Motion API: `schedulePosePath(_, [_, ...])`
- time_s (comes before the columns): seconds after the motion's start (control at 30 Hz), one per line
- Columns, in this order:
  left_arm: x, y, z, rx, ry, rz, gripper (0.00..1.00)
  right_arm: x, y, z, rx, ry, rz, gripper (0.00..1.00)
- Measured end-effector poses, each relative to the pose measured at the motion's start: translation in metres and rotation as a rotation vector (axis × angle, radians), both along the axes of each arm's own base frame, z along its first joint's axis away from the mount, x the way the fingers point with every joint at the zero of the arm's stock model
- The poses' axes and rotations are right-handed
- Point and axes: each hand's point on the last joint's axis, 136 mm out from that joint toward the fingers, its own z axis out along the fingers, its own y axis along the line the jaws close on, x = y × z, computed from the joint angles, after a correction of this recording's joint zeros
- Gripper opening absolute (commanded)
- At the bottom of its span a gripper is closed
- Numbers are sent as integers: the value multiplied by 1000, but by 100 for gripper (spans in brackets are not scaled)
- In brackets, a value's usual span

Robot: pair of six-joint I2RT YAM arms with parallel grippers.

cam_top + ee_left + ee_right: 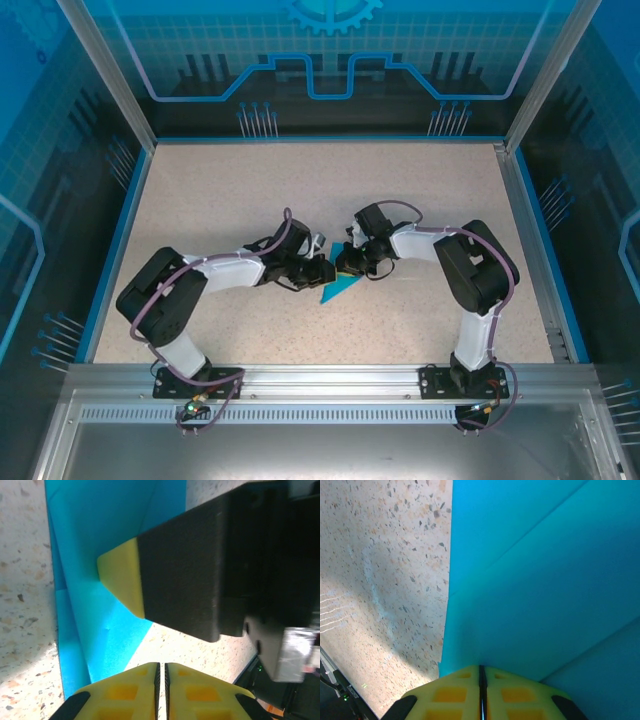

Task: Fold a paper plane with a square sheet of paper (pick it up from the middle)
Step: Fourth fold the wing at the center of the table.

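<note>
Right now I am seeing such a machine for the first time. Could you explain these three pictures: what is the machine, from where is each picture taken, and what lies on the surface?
These are two robot arms, bolted at the near edge of a speckled table. The wide picture comes from a camera above and behind them. The two close pictures come from a camera on each wrist. Each arm ends in an end effector with two yellow-tipped fingers. On the table lies one teal paper, already partly folded. The left end effector is shut, close to the paper. The right end effector is shut too, with its tip against the paper. I cannot tell whether it pinches the paper.
</note>
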Motion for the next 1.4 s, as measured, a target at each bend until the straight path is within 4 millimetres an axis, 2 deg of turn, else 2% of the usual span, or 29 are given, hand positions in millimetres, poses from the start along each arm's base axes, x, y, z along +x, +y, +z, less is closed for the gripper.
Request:
schedulePosePath(0.3, [-12, -5, -20, 26, 54, -32, 14, 0, 0, 0, -7, 20, -11, 10])
schedulePosePath(0.6, [-14, -9, -19, 71, 59, -39, 14, 0, 0, -1, -14, 55, -40, 10])
schedulePosePath(0.87, [-15, 1, -32, 150, 82, -17, 14, 0, 0, -1, -18, 71, -52, 10])
schedulePosePath(1.4, [-15, 8, -37, 192, 86, 2, 14, 0, 0, -2, -24, 82, -53, 10])
